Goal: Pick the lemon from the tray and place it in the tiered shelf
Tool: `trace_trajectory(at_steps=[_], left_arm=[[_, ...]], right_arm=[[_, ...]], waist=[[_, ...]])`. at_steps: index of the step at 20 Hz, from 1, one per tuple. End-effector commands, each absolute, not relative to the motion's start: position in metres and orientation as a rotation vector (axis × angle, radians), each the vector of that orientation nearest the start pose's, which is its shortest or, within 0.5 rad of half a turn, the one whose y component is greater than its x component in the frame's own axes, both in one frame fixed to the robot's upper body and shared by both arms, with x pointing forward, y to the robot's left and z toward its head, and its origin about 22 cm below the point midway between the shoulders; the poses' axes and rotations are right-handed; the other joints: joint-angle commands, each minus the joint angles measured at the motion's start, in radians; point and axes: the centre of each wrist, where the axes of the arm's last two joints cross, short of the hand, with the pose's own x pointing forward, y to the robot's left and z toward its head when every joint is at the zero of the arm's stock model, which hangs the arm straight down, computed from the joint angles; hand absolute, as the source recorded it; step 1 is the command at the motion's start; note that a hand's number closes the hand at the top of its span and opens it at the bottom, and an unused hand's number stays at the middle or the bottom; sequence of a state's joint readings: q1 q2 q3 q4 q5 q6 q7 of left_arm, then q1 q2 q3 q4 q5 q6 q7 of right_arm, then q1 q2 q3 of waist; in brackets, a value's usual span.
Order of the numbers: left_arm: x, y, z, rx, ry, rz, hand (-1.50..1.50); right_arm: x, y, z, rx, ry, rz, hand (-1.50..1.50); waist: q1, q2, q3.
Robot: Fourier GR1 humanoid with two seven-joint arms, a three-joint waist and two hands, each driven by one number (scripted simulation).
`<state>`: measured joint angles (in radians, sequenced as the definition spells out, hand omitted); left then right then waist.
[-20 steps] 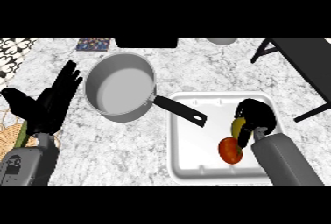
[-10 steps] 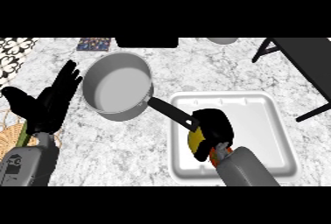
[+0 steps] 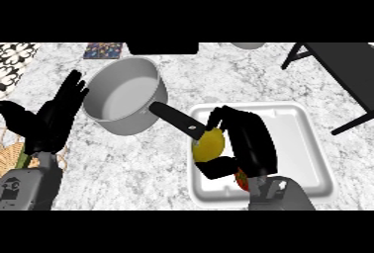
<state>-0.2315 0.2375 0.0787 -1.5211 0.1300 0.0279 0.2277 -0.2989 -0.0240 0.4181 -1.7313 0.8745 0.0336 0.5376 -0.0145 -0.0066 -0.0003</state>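
- Grey forearm of my right arm comes in at the lower edge, and just past it a small red round fruit (image 3: 242,182) peeks out beside the wrist, lying in the white rectangular plastic tray (image 3: 306,148).
- The yellow oval lemon (image 3: 208,144) sits at the tray's left side, just inside the rim, and I see it tucked between the thumb below it and the fingers above.
- My black right hand (image 3: 245,141) is curled round the lemon: the fingers (image 3: 219,116) arch over its top and the thumb closes under it, so the hand has hold of it. I cannot tell whether the lemon is lifted off the tray floor.
- My black left hand (image 3: 51,123) rests at the view's left, fingers straight and spread, touching nothing.
- Compared with half a second ago, my right hand has turned and more of the lemon shows; the left hand has not moved.
- The grey metal saucepan (image 3: 120,96) stands left of the tray, its black handle (image 3: 175,118) reaching down to the tray's corner, right by the fingertips.
- Farther back at the right, the dark tiered shelf (image 3: 343,69) stands well apart from the lemon.
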Motion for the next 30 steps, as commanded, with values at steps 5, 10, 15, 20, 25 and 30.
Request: trace_trajectory(at_steps=[5,10,15,20,25,30], left_arm=[[0.308,0.273,0.073,0.087,-1.530,-0.043,0.00],[0.298,0.269,0.059,0.082,-1.526,-0.052,0.00],[0.305,0.279,0.066,0.076,-1.535,-0.055,0.00],[0.300,0.269,0.057,0.102,-1.519,-0.045,0.00],[0.290,0.261,0.067,0.089,-1.538,-0.045,0.00],[0.312,0.287,0.068,0.090,-1.523,-0.034,0.00]], right_arm=[[0.245,-0.144,0.201,-0.753,-1.710,0.526,1.50],[0.254,-0.183,0.246,-0.921,-1.671,0.454,1.50],[0.270,-0.216,0.267,-0.979,-1.607,0.433,1.50],[0.279,-0.267,0.283,-1.061,-1.535,0.359,1.50],[0.295,-0.330,0.272,-1.049,-1.495,0.286,1.50],[0.296,-0.372,0.252,-1.063,-1.514,0.198,1.50]], waist=[[0.003,0.004,0.000],[0.010,0.006,0.000],[0.014,0.007,0.000],[0.012,0.008,0.000],[0.019,0.007,0.001],[0.012,0.009,0.001]])
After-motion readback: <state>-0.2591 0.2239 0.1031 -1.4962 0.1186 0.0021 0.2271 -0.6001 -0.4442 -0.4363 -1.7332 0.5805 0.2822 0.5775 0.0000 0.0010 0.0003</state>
